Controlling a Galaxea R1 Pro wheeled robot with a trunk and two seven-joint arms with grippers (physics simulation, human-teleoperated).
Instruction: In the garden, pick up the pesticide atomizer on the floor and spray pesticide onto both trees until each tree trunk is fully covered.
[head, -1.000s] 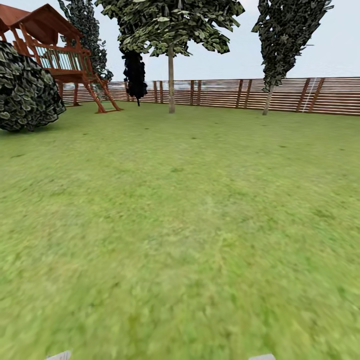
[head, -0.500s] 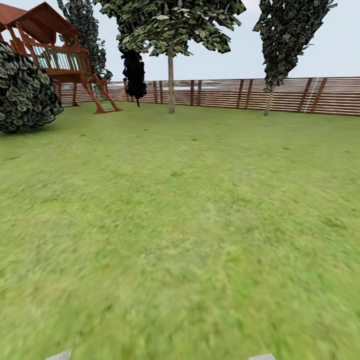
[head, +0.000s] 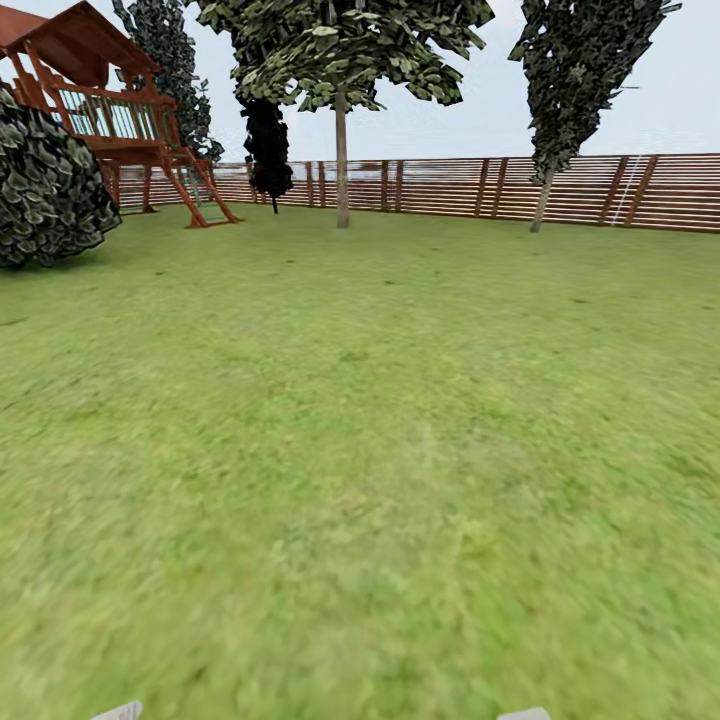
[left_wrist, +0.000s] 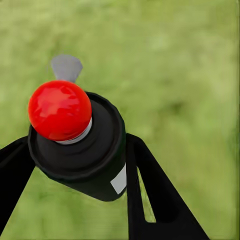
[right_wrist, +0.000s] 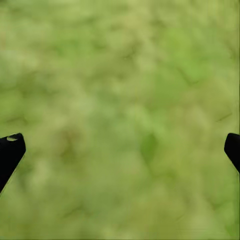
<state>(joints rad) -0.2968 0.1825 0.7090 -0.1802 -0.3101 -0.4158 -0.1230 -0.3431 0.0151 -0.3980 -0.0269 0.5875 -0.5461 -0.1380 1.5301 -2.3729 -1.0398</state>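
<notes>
Between the fingers of the left end effector (left_wrist: 75, 165), clamped shut, sits the atomizer (left_wrist: 80, 142), right end effector (right_wrist: 120, 145) gaping empty over lawn (head: 360, 450); next, approach the far tree trunk (head: 342, 165) and spray.

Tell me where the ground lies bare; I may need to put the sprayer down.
Open green lawn runs from the robot to the brown slatted wooden fence. It is crowded at far left, by the dark round bush and red-brown wooden playhouse. The left gripper holds the black atomizer with red knob.
</notes>
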